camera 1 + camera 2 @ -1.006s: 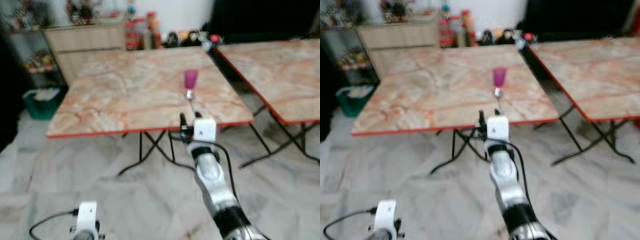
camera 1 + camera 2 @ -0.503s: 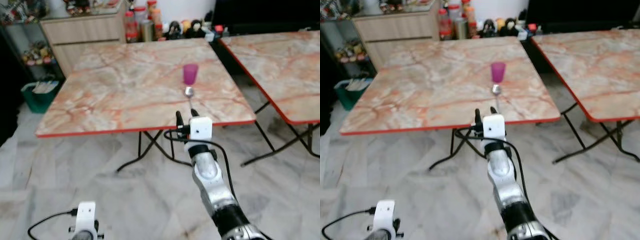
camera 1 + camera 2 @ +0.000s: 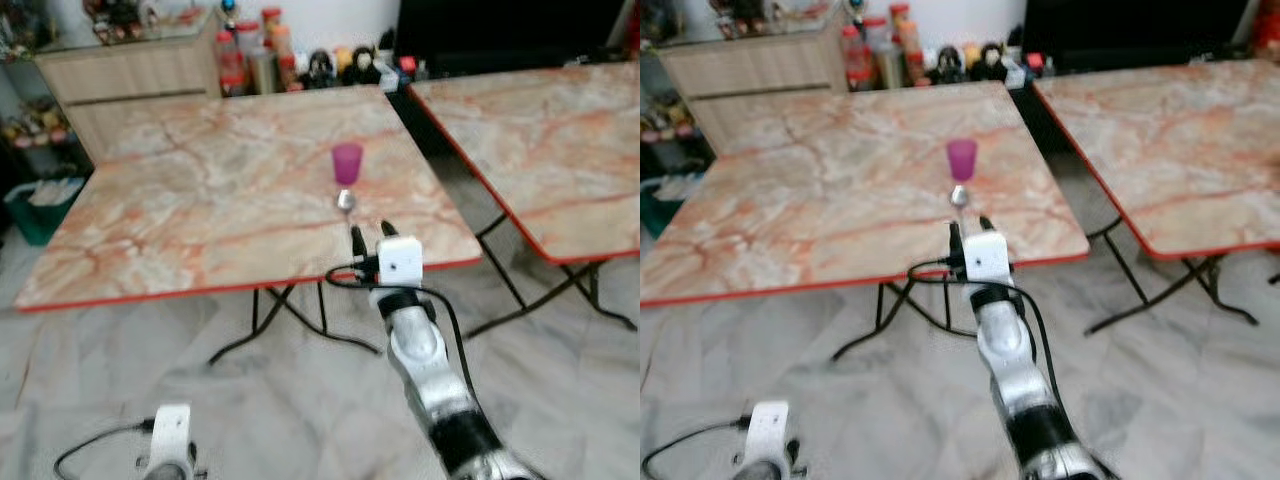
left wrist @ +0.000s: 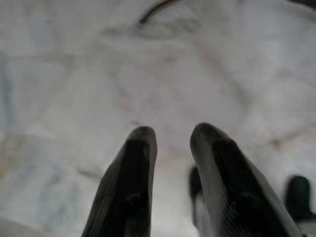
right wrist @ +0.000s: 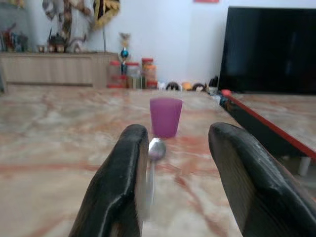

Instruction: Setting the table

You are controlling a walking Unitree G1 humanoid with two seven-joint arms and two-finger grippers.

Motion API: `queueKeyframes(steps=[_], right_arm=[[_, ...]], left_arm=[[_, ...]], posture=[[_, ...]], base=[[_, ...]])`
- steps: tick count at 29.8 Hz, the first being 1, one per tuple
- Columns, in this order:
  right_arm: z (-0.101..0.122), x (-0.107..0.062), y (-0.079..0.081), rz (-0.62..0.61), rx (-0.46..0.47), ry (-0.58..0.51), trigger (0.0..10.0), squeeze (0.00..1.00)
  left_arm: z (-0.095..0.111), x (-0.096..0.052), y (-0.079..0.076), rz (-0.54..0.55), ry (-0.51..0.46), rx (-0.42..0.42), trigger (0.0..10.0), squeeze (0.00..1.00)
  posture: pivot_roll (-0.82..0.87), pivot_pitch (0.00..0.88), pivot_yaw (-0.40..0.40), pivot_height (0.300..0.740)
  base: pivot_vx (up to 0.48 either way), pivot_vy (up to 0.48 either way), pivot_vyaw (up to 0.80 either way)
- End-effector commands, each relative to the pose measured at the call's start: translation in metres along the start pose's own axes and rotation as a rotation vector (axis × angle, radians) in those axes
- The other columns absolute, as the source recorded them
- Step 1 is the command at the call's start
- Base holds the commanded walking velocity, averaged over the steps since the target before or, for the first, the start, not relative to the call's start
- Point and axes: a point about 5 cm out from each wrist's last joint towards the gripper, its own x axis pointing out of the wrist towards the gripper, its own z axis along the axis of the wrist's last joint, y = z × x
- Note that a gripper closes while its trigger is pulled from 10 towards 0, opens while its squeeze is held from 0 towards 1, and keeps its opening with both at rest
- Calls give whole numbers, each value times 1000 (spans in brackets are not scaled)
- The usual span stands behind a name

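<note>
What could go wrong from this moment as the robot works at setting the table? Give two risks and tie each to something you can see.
1. The right gripper hangs open over the table's near edge, with the spoon just ahead. A low approach could nudge the spoon aside rather than grasp it.
2. The purple cup stands right beyond the spoon's bowl. Reaching too far forward might tip it.

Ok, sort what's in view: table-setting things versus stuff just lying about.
For the job:
- purple cup
- spoon
- marble-top table
- right gripper, open, at the table's near edge

Lying about:
- second table
- jars by the wall
- sideboard
</note>
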Motion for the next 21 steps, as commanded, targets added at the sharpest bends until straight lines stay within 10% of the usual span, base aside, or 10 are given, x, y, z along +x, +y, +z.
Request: queueKeyframes(steps=[1, 21], right_arm=[[11, 4, 13, 34, 24, -40, 10000, 0], [10, 3, 18, 43, 41, -42, 10000, 0]], left_arm=[[0, 0, 15, 33, 5, 14, 10000, 0], [3, 1, 15, 19, -3, 39, 10000, 0]], posture=[[-4, 0, 37, 740], [-12, 0, 47, 740]], base=[[281, 0, 0], [285, 0, 128]])
